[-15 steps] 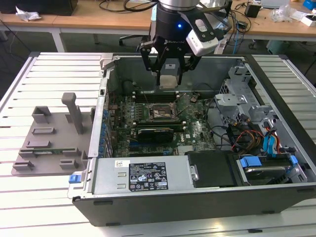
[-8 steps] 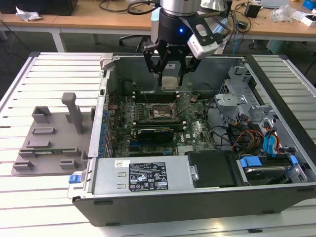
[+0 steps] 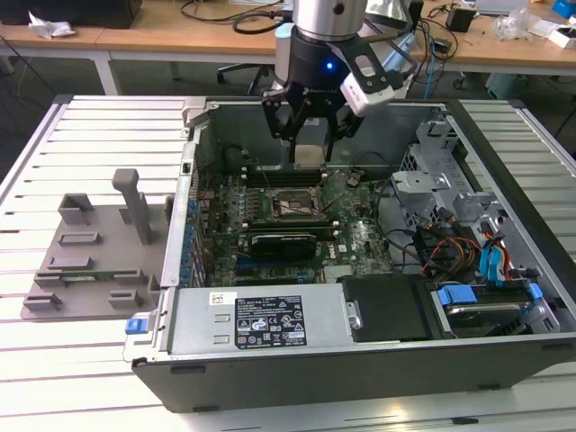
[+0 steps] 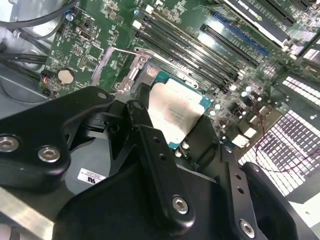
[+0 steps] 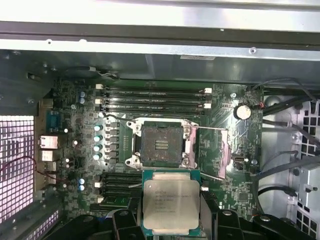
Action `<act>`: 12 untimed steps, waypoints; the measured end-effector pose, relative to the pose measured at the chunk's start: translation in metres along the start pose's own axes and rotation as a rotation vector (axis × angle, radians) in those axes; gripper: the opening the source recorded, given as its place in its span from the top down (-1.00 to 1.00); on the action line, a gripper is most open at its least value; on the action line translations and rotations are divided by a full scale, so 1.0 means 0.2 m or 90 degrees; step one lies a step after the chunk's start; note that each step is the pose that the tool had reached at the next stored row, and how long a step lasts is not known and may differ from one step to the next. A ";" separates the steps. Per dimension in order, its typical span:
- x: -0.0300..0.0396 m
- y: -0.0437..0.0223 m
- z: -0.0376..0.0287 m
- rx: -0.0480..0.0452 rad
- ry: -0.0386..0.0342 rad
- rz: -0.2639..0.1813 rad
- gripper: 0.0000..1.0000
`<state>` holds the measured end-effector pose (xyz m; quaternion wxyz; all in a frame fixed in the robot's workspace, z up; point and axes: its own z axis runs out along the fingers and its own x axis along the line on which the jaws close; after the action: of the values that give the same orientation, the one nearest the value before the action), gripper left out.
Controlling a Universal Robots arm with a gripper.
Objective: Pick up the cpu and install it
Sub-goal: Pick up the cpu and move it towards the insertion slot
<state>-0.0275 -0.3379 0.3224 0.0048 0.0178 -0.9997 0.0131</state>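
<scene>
in the exterior view the gripper (image 3: 309, 142) hangs inside the open computer case (image 3: 189, 324), over the motherboard (image 3: 355, 238). its two dark fingers are clamped on the cpu (image 3: 310, 155), which shows as a pale plate between them. the cpu is held up off the board, near the dark socket (image 3: 286, 205). well apart, on the exterior view's left, a grey fixture tray (image 3: 85, 261) with an upright post lies on the slatted table (image 3: 99, 117). in the second wrist view the cpu (image 4: 176, 111) shows its silvery lid and a teal rim, pinched at opposite edges by the black fingers (image 4: 150, 145) and tilted clear of the green board. in the first wrist view the cpu (image 5: 171, 202) sits lid-up between the fingertips, close to the camera. the socket (image 5: 161, 145) lies farther off on the board, its contact field bare and its retaining plate (image 5: 220, 150) swung open to one side. the cpu's far edge overlaps the socket's near edge in this view; whether they touch i cannot tell.
</scene>
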 end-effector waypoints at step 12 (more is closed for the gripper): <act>-0.019 0.002 0.082 0.0000 0.0012 0.000 -0.09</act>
<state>-0.0238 -0.3377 0.3060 0.0058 0.0178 -0.9997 0.0131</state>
